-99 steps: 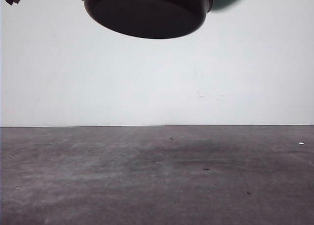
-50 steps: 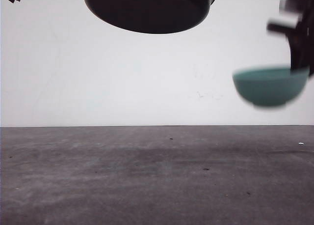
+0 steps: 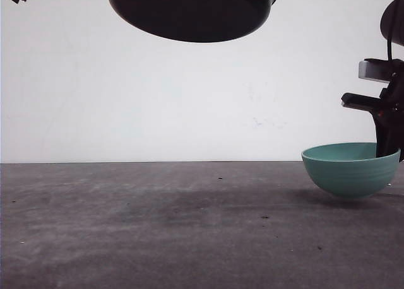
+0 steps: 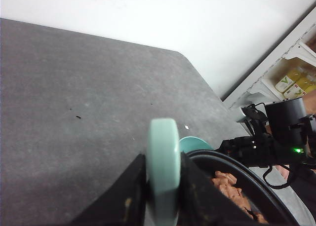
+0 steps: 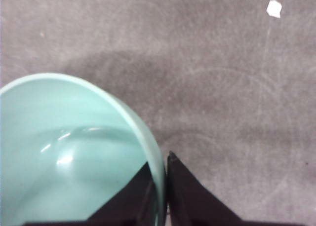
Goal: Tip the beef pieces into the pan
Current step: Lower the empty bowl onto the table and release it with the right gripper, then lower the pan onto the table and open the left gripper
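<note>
The black pan (image 3: 192, 11) hangs high over the table, its underside showing at the top of the front view. My left gripper (image 4: 163, 186) is shut on its mint-green handle (image 4: 163, 157). The beef pieces (image 4: 229, 184) lie as a reddish-brown heap inside the pan's rim (image 4: 232, 162). At the table's right a teal bowl (image 3: 350, 169) appears to rest on the surface. My right gripper (image 5: 160, 184) is shut on its rim, one finger inside and one outside. The bowl's inside (image 5: 64, 152) looks empty.
The dark grey tabletop (image 3: 189, 226) runs back to a white wall (image 3: 189, 106). A white speck (image 5: 273, 8) lies on the table beyond the bowl. Past the table's right edge stands a shelf with small packages (image 4: 291, 80).
The teal bowl, held by my right gripper, has come into view and dropped from mid-air down to the table at the right. The pan has stayed high, barely shifting.
</note>
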